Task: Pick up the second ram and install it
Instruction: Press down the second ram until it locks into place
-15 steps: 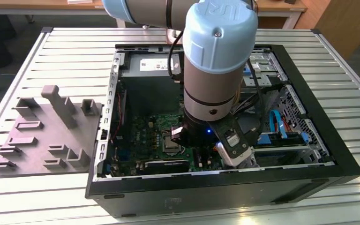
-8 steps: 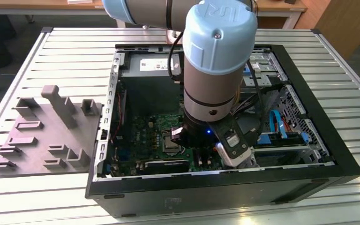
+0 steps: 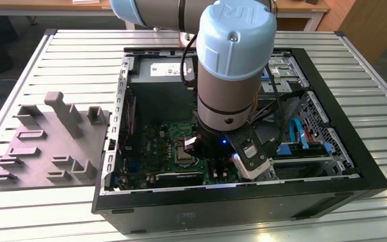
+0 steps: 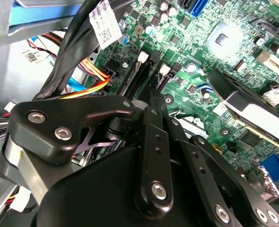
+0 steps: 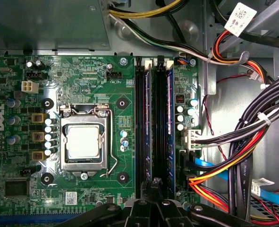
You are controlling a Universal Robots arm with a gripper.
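One slatted metal table (image 3: 355, 55) carried the open computer case (image 3: 247, 212). Landmark for all positions: the processor socket (image 5: 82, 142) on the green motherboard (image 5: 120, 94).

- Robot arm (image 3: 237, 60): stood nearly upright, reaching down into the case, its lower end just beside the socket in the exterior view.
- Grey fixture tray (image 3: 46, 146): lay on the table outside the case, well apart from the socket.
- Cable bundle (image 5: 252, 142), black, red, yellow and orange: ran past the far side of the memory slots from the socket.
- Second ram (image 5: 148, 118): dark blue, stood on edge in a black slot, the blue stick nearer the socket and parallel to its side.
- Other blue stick (image 5: 170, 127): stood in a slot just beyond, farther from the socket.
- Gripper (image 5: 154, 184): sat over one end of the second ram's slot, near the socket's corner. Second wrist view showed the gripper (image 4: 153, 101) pointing down at the slots. Spread or pressed together: pressed together.
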